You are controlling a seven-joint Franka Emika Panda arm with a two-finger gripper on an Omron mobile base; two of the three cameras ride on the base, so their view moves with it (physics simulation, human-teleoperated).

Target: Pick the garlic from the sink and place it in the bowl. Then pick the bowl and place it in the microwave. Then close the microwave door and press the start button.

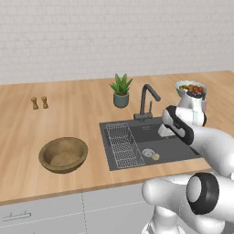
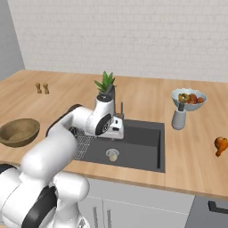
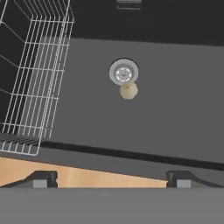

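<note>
The gripper (image 3: 112, 178) is wide open above the sink (image 3: 175, 109), where the little garlic (image 3: 128, 91) sits by the drain (image 3: 124, 73).

I read the counter (image 1: 68, 114) as light wood with visible plank grain and a satin finish. The sink (image 3: 175, 87) is a dark grey, matt, smooth basin. Its drain (image 3: 124, 73) looks like bright polished metal. The rack (image 3: 30, 74) is thin white wire, apparently coated metal. The faucet (image 1: 147, 101) is dark and matt. The garlic (image 3: 128, 91) has a pale cream, dull, slightly lumpy surface. The bowl (image 1: 63, 154) is brown wood, lighter inside, matt. The wall (image 2: 133, 35) shows pale, rough brick texture. The cabinet fronts (image 1: 45, 210) appear smooth, light grey, semi-matt.
</note>
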